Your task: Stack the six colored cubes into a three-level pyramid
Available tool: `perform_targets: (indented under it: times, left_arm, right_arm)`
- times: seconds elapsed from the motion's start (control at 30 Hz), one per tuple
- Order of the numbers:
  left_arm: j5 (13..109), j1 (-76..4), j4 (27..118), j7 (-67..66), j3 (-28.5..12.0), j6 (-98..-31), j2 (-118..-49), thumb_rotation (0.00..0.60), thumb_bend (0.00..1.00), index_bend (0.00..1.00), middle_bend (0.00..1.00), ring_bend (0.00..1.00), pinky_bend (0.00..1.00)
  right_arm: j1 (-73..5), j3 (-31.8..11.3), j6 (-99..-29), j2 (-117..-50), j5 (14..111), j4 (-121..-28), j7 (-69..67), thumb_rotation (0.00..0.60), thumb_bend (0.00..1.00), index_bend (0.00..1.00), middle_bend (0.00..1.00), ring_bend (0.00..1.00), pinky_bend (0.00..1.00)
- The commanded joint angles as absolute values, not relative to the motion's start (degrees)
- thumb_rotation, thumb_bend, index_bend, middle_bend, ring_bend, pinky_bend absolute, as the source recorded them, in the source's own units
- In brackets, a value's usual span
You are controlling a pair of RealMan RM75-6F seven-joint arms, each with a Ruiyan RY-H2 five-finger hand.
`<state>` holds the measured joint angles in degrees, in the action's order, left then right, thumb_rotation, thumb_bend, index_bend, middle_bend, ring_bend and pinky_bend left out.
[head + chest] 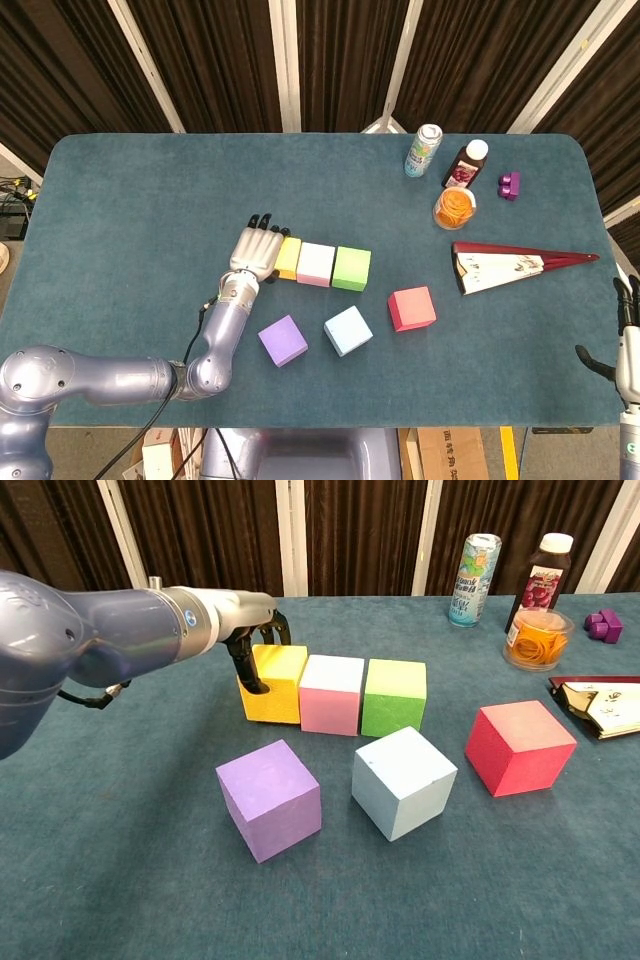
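Yellow cube (pixel 287 257) (pixel 272 685), pink cube (pixel 316 264) (pixel 332 693) and green cube (pixel 351 268) (pixel 394 695) form a row on the table, touching or nearly so. Nearer the front lie the purple cube (pixel 283 340) (pixel 270 798), the light blue cube (pixel 348 330) (pixel 403 780) and the red cube (pixel 412 308) (pixel 518 745), each apart from the others. My left hand (pixel 255 248) (pixel 250 645) grips the yellow cube's left end, thumb on its near face and fingers over its far edge. At the table's right edge my right hand (pixel 625 340) is off the cubes, fingers apart and holding nothing.
At the back right stand a can (pixel 423 150), a dark bottle (pixel 466 164), a tub of orange pieces (pixel 455 208) and a small purple block (pixel 509 185). A red wedge-shaped box (pixel 505 265) lies to the right of the red cube.
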<state>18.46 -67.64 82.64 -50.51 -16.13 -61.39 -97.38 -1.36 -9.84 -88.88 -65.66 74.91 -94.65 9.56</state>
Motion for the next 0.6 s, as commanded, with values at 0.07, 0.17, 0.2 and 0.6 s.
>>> perform_targets:
  times: [0.07, 0.17, 0.2, 0.6]
  left_arm:
    - [18.5, -67.8, 82.3, -50.7, -16.1, -61.3, -97.8, 0.6, 0.37, 0.23, 0.23, 0.0, 0.0]
    - [18.4, -67.9, 82.1, -50.9, -16.2, -61.3, -98.1, 0.6, 0.37, 0.23, 0.23, 0.0, 0.0]
    - [18.3, -67.9, 82.0, -51.0, -16.2, -61.4, -98.2, 0.6, 0.37, 0.23, 0.23, 0.0, 0.0]
    - [18.2, -68.1, 81.9, -51.8, -16.4, -62.3, -99.0, 0.6, 0.36, 0.21, 0.22, 0.0, 0.0]
  right_arm:
    - [-1.4, -9.8, -88.9, -65.6, 74.9, -94.7, 9.6, 0.6, 0.16, 0.0, 0.03, 0.02, 0.0]
    - [-1.4, -9.8, -88.9, -65.6, 75.0, -94.7, 9.5, 0.6, 0.16, 0.0, 0.03, 0.02, 0.0]
    - [-1.4, -9.8, -88.9, -65.6, 74.9, -94.7, 9.5, 0.6, 0.16, 0.0, 0.03, 0.02, 0.0]
    - [-1.3, -9.8, -88.9, -65.4, 74.9, -94.6, 9.2, 0.6, 0.16, 0.0, 0.03, 0.02, 0.0]
